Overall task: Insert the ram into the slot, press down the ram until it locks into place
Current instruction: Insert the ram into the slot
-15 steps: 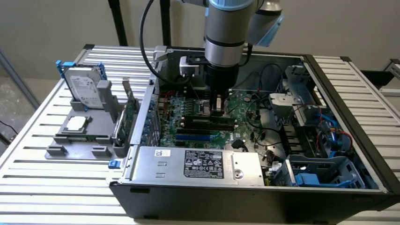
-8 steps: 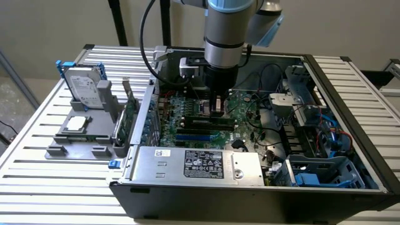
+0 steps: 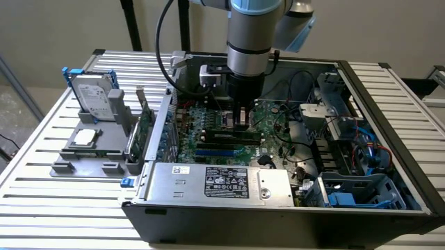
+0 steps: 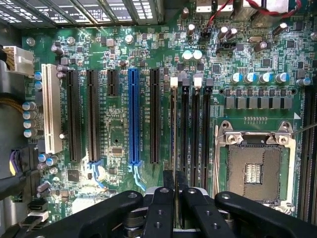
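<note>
The tool (image 4: 175,174) stands upright over the motherboard (image 4: 114,59) inside the open case (image 3: 278,221). Its fingers (image 4: 168,184) are drawn close on the thin top edge of the ram (image 4: 173,129), pinching it. The ram stands on edge along the slot (image 4: 174,88), the one of four parallel black sockets lying farthest from the CPU socket (image 4: 255,171), with the blue slot (image 4: 133,116) further over. Whether the end latches have closed cannot be told. The case sits on the slatted tabletop (image 3: 41,208).
</note>
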